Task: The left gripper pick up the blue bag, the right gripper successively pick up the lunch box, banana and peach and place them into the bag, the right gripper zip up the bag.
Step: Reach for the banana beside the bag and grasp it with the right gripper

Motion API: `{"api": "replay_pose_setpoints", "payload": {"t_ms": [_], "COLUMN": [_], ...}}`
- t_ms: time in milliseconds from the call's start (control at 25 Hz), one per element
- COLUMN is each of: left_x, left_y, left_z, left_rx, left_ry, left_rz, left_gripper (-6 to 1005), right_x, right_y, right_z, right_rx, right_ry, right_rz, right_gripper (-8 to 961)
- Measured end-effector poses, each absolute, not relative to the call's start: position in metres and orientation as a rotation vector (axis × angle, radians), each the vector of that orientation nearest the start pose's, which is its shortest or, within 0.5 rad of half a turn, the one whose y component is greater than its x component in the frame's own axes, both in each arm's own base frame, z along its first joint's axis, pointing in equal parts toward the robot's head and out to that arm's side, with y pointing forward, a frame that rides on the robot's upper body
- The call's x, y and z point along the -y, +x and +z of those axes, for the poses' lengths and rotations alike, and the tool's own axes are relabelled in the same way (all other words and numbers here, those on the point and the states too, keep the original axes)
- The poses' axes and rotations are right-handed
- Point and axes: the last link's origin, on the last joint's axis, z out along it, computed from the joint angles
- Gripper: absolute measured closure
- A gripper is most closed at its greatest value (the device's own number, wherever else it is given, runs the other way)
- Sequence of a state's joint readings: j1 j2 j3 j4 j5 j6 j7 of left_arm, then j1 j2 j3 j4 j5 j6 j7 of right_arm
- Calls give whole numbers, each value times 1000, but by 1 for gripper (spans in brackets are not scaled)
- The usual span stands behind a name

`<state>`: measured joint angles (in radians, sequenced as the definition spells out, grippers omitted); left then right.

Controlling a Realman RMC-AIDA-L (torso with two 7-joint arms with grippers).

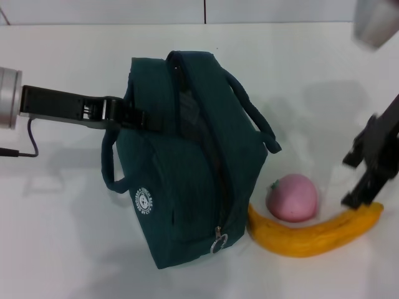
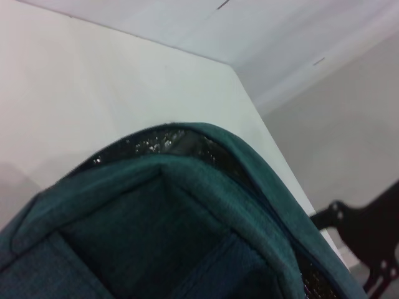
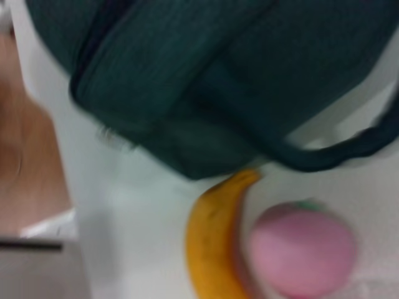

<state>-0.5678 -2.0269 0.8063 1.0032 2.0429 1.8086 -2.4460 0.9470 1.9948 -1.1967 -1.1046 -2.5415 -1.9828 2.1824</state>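
Observation:
The dark blue-green bag (image 1: 187, 162) stands upright in the middle of the white table, its top zipper open. My left gripper (image 1: 132, 117) is shut on the bag's upper left edge. The bag fills the lower half of the left wrist view (image 2: 187, 218) and shows in the right wrist view (image 3: 187, 75). The yellow banana (image 1: 312, 233) lies right of the bag's base, with the pink peach (image 1: 292, 197) just behind it; both show in the right wrist view, banana (image 3: 212, 243) and peach (image 3: 302, 249). My right gripper (image 1: 356, 179) is open and empty, just above the banana's right end. No lunch box is in view.
The bag's zipper pull (image 1: 218, 240) hangs at its near lower end. A carry handle (image 1: 255, 118) loops out on the bag's right side. A grey object (image 1: 377, 22) is at the far right corner. The table's far edge runs along the wall.

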Motion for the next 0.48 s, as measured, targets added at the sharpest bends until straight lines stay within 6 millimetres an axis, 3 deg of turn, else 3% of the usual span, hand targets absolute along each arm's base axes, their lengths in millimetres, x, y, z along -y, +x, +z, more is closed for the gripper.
{"api": "replay_pose_setpoints", "payload": {"t_ms": [200,480], "left_x": [-333,-331], "left_y": [-215,-216], "left_z": [52,51], "left_rx": [1663,1672], "left_ry": [-2658,-2656], "left_rz": [-580,-588], "left_gripper": [961,961], "right_x": [-348,-344], "right_y": [126,130], "right_z": [8,-14], "right_rx": [-466,-367], "right_ry": [-3066,-3047], "right_rz": [-977,-1017], "right_gripper": [67,67]}}
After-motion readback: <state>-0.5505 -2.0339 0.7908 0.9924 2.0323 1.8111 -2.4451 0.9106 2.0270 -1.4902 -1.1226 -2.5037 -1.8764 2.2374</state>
